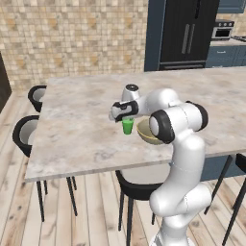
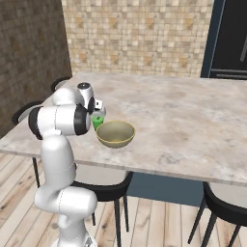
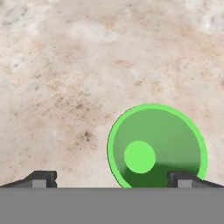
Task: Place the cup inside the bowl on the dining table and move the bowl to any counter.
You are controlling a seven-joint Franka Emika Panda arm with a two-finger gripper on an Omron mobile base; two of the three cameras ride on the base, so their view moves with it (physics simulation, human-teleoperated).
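The gripper [image 3: 111,178] hangs just above the dining table [image 1: 77,129] with its jaws spread wide and nothing held; only the fingertips [image 3: 41,178] show in the hand view. The green cup [image 3: 156,146] stands upright below, toward one fingertip, its lower rim cut off. The arm partly hides the olive-tan bowl [image 2: 116,133] just beside the cup.

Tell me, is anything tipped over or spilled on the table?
No, nothing stands out. The green cup stands upright and empty on the dining table, right beside the bowl, which sits level. The open gripper hovers above the cup.
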